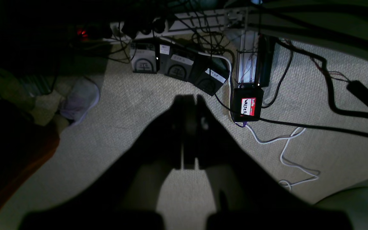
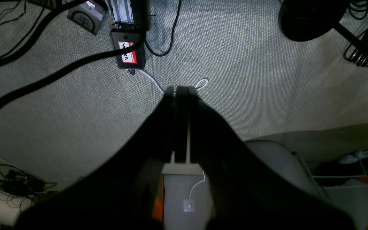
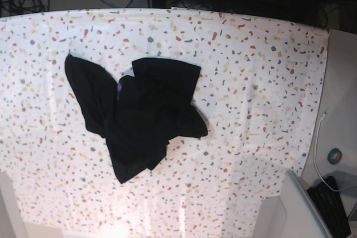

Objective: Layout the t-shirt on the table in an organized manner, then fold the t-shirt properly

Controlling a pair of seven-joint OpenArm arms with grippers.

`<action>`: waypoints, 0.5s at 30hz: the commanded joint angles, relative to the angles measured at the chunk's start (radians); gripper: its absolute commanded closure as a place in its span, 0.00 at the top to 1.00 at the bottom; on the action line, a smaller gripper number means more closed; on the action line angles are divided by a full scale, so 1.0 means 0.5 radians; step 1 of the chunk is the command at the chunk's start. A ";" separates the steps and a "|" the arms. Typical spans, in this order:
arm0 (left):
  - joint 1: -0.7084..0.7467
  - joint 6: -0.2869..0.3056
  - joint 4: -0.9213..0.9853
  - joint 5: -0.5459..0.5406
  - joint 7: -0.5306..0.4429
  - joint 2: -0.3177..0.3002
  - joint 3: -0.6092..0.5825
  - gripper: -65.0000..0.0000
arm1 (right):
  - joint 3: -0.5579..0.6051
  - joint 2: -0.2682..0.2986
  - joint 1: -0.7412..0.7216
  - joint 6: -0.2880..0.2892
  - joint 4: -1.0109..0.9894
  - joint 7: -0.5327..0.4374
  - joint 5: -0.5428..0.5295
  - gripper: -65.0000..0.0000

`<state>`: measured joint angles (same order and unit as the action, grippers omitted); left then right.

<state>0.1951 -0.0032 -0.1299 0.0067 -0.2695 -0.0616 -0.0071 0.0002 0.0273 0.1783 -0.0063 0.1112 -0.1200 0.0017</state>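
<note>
On the table (image 3: 262, 54), crumpled t-shirt (image 3: 139, 115), print mostly hidden

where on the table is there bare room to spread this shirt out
The white speckled table cloth is bare across the whole stretch between the crumpled black fabric t-shirt and the cloth's right edge. A bare band also runs along the near edge below the shirt. The crowded part is left of centre, where the shirt lies bunched.

Black box (image 1: 247, 104) on the carpeted floor: red-and-white name sticker, printed "hello", handwritten "WALTER". Right wrist view shows the same sticker partly hidden behind a cable. Pedal (image 1: 210, 80) beside it: white tape label, reads roughly "UP". Other pedal labels illegible.
</note>
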 commanded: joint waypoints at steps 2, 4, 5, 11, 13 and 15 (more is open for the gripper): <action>0.029 -0.007 0.000 -0.003 -0.006 -0.007 -0.006 0.00 | 0.007 0.008 0.016 0.011 0.000 -0.001 0.004 0.00; 0.035 -0.007 0.000 0.000 -0.009 -0.007 -0.006 0.00 | 0.007 0.008 0.013 0.011 0.000 -0.001 0.004 0.00; 0.035 -0.007 0.000 0.007 -0.009 -0.007 -0.006 0.00 | 0.007 0.008 0.013 0.011 0.000 -0.001 0.004 0.00; 0.093 -0.004 -0.018 0.010 -0.012 -0.029 -0.009 0.00 | 0.001 0.039 0.028 0.011 0.000 -0.004 0.004 0.00; 0.204 -0.004 -0.162 0.013 -0.012 -0.069 -0.009 0.00 | -0.005 0.054 0.102 0.011 0.031 -0.007 -0.005 0.00; 0.391 -0.004 -0.435 0.013 -0.015 -0.118 -0.009 0.00 | -0.011 0.094 0.256 0.011 0.236 -0.004 -0.008 0.00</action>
<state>0.3775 -0.0006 -0.3550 0.0147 -0.2718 -0.1097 -0.0101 -0.0013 0.0662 0.2871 -0.0029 0.2420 -0.1257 -0.0002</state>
